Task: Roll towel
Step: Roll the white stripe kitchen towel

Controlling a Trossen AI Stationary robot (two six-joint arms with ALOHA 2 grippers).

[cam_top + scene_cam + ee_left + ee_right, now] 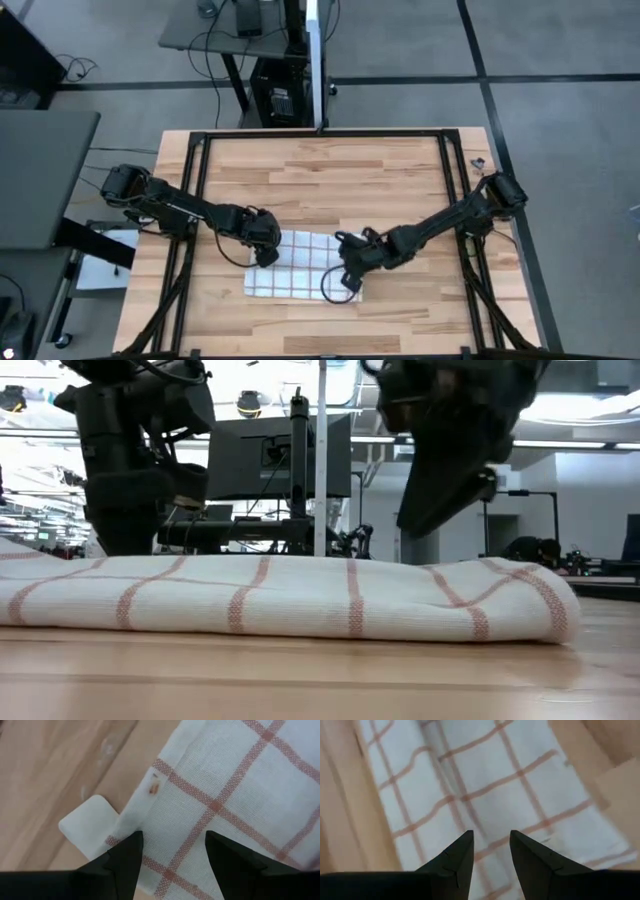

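The white towel (300, 266) with reddish-brown grid lines lies folded in several layers on the wooden table, near its middle. It also shows in the low view (300, 595). My left gripper (268, 254) is open over the towel's far left corner (150, 815), where a white tag (87, 827) sticks out onto the wood. In the low view its tips are hidden behind the towel. My right gripper (350, 272) is open over the towel's right end (485, 805), and in the low view (425, 515) it is clear above the cloth.
A black frame (196, 190) runs along the table's left, far and right sides. A dark cable loop (335, 292) hangs by my right gripper over the towel's right end. A small object (478, 162) lies at the far right corner. Bare wood (330, 185) lies beyond the towel.
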